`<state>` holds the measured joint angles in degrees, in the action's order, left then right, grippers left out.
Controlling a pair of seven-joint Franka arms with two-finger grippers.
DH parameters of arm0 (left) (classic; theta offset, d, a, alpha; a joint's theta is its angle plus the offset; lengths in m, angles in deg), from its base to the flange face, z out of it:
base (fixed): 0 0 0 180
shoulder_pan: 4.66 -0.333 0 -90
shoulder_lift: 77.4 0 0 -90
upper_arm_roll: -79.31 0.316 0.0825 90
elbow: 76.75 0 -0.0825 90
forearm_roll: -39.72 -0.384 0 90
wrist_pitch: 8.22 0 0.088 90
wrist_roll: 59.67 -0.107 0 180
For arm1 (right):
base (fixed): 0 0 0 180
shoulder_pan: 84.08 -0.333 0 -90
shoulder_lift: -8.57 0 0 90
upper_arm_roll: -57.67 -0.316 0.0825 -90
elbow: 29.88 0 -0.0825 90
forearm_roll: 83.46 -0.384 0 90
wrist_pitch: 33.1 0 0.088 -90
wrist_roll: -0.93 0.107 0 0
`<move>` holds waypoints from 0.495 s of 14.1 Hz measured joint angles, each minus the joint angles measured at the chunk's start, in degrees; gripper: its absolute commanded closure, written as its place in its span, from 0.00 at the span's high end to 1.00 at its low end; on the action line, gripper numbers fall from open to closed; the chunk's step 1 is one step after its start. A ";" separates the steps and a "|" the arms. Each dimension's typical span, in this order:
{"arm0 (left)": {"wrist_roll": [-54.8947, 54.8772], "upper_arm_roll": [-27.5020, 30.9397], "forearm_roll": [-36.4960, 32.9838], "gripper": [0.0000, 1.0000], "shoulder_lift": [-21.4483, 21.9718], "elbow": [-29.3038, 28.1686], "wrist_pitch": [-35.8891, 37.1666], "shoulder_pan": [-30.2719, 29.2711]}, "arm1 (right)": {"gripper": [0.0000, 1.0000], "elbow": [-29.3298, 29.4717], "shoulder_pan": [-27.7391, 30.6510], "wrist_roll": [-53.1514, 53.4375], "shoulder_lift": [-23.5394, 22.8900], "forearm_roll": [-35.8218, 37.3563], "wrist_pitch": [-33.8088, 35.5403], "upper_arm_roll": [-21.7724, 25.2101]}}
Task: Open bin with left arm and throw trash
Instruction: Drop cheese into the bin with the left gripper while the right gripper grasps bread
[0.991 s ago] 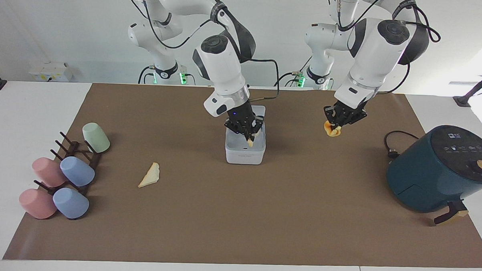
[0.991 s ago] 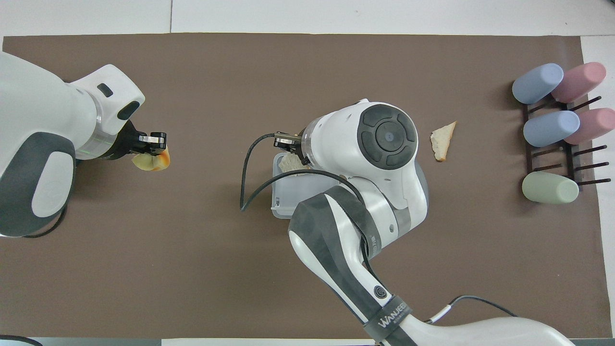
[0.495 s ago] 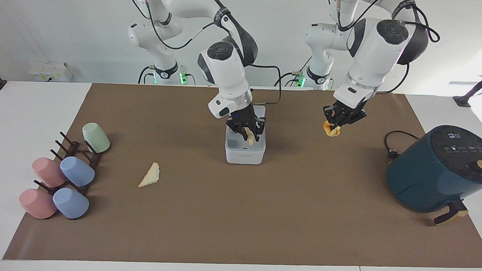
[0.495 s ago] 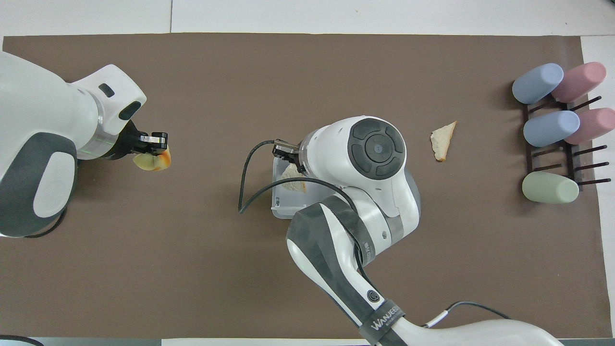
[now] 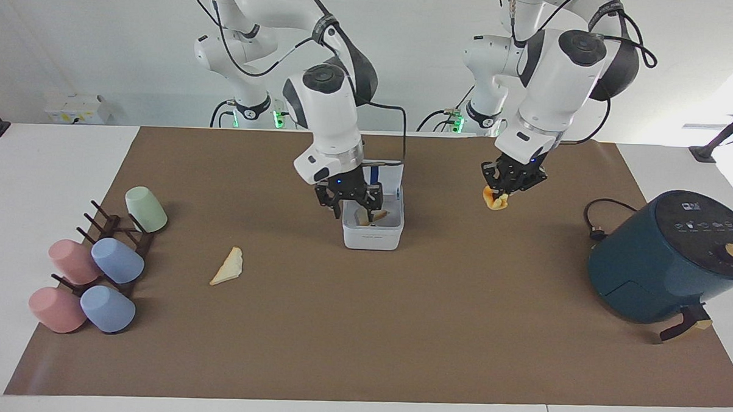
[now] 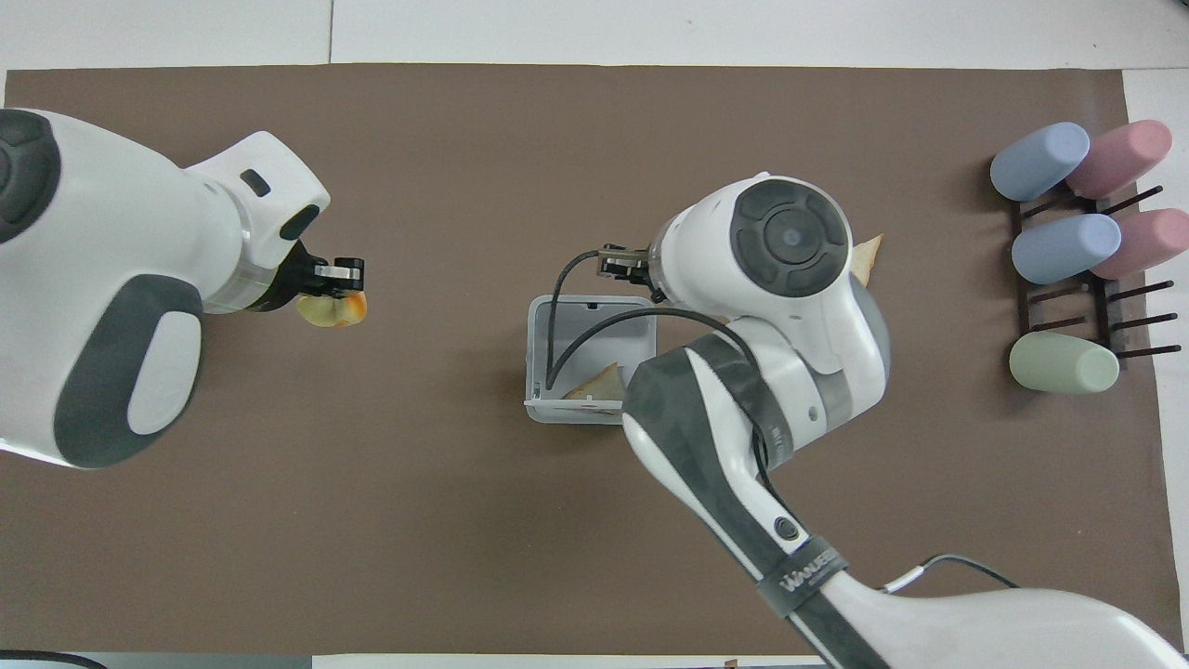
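The white bin stands mid-table with its lid up on the side nearer the robots; it also shows in the overhead view. One bread triangle lies inside it. My right gripper is open and empty just above the bin's rim at the right arm's end. My left gripper is shut on the yellow-orange slice above the mat, toward the left arm's end from the bin. A second bread triangle lies on the mat toward the right arm's end, partly hidden in the overhead view.
A dark-teal round appliance with its cable stands at the left arm's end. A rack of pastel cups sits at the right arm's end. A brown mat covers the table.
My right gripper opened and let go of the bread, which now lies in the bin; the gripper shifted toward the right arm's end. My left gripper with the slice moved slightly toward the bin.
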<state>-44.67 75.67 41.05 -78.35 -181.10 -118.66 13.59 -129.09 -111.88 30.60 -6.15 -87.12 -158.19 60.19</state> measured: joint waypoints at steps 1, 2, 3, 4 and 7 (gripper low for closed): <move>2.90 -0.10 0.00 0.00 -0.32 -1.13 -2.75 2.41 | 0.81 0.01 2.87 -6.11 -0.01 0.08 0.27 0.07; 5.69 -0.25 0.01 0.00 -0.85 -2.14 -5.71 4.81 | 0.80 -0.10 5.56 -11.41 -0.03 0.11 0.51 0.12; 8.49 -0.36 0.01 0.00 -1.70 -2.94 -8.76 7.21 | 0.76 -0.52 7.84 -15.98 -0.03 0.12 0.73 0.17; 11.22 -0.42 0.01 0.00 -2.82 -3.37 -11.76 9.49 | 0.70 -1.63 9.73 -19.49 0.00 0.12 0.65 0.22; 16.95 -0.58 0.01 1.00 -6.65 -3.55 -18.00 15.57 | 0.68 -8.25 14.81 -22.71 0.78 0.25 -1.38 0.30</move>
<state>-27.72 75.10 41.07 -84.99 -184.64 -136.66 29.16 -137.34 -97.06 7.89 -5.37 -86.88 -159.57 60.48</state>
